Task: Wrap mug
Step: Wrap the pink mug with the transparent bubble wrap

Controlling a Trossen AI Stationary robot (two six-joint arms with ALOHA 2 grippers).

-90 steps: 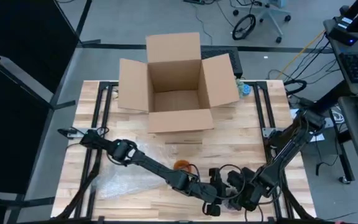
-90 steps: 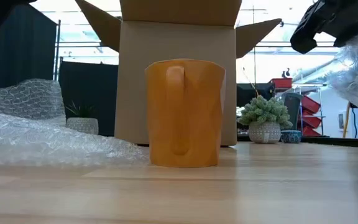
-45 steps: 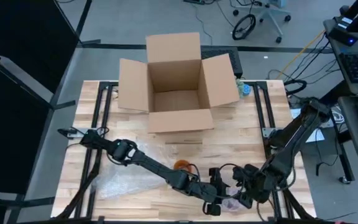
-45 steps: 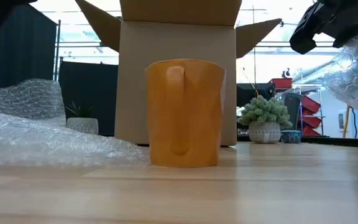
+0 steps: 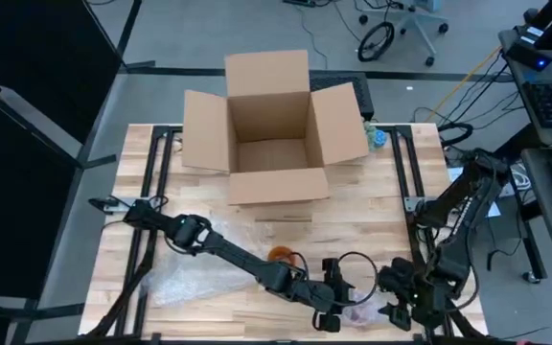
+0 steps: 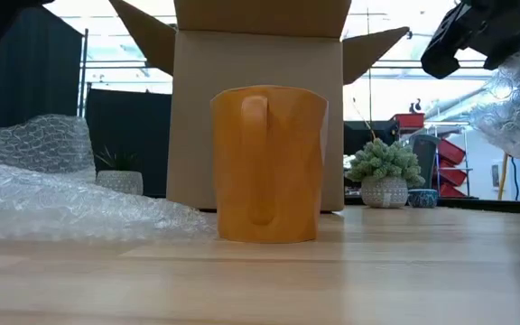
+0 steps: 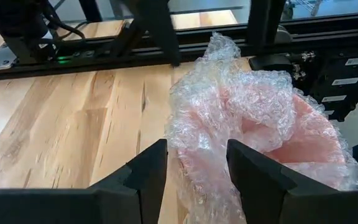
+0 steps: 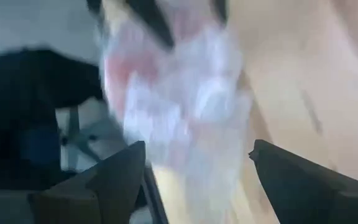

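From above, the orange mug [image 5: 283, 256] stands on the wooden table [image 5: 372, 206] on the near side of the open cardboard box [image 5: 271, 129], well apart from it, with the left arm crossing just in front of the mug. A flat sheet of bubble wrap [image 5: 195, 283] lies to the mug's left under that arm. The left gripper [image 5: 337, 309] sits to the mug's near right, by the table's front edge, with a pink mug-like object wrapped in bubble wrap [image 5: 362, 312] at its tip. The right gripper [image 5: 402, 309] is farther right of the mug, just past the wrapped object. In the low view the mug [image 6: 269, 163] stands upright with its handle facing the camera, the box [image 6: 258, 108] right behind it; bubble wrap [image 6: 61, 194] spreads out from the mug's left side, and a lifted piece of wrap [image 6: 517, 99] hangs high to the mug's right below a dark gripper part [image 6: 463, 36]. A small potted plant [image 6: 385, 176] shows behind, right of the mug. In the left wrist view the left gripper [image 7: 196, 165] has its fingers parted with the wrapped object [image 7: 253, 130] lying between and beyond them; whether they pinch it I cannot tell. The right wrist view is blurred: the right gripper [image 8: 194, 168] has its fingers spread wide, released, with the wrapped object beyond them.
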